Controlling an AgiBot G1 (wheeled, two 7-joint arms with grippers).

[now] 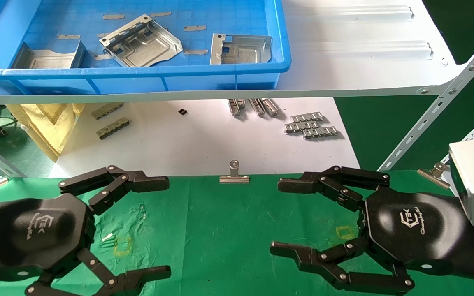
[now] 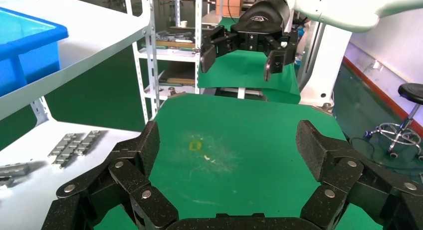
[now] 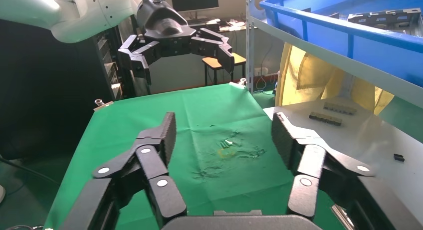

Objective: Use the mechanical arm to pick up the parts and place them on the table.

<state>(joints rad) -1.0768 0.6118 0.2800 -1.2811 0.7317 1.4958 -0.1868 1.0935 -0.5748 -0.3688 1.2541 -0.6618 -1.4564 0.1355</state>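
Three silvery sheet-metal parts lie in the blue tray [image 1: 146, 78] on the upper shelf: one at the left [image 1: 49, 57], one tilted in the middle [image 1: 142, 41], one at the right [image 1: 239, 49]. My left gripper [image 1: 161, 228] is open and empty, hovering over the green table [image 1: 220, 230] at the near left. My right gripper [image 1: 280, 218] is open and empty over the table at the near right. Both hands face each other. In the left wrist view the left gripper [image 2: 227, 147] spans bare green cloth; in the right wrist view the right gripper [image 3: 222, 135] does too.
The white shelf board [image 1: 344, 61] overhangs a white lower surface with grey ridged link strips [image 1: 311, 125] [image 1: 111, 123]. Silver binder clips [image 1: 234, 174] [image 1: 434, 172] grip the cloth's far edge. Slanted shelf struts [image 1: 438, 107] stand at the right. Yellow squares [image 1: 122, 246] [image 1: 345, 232] mark the cloth.
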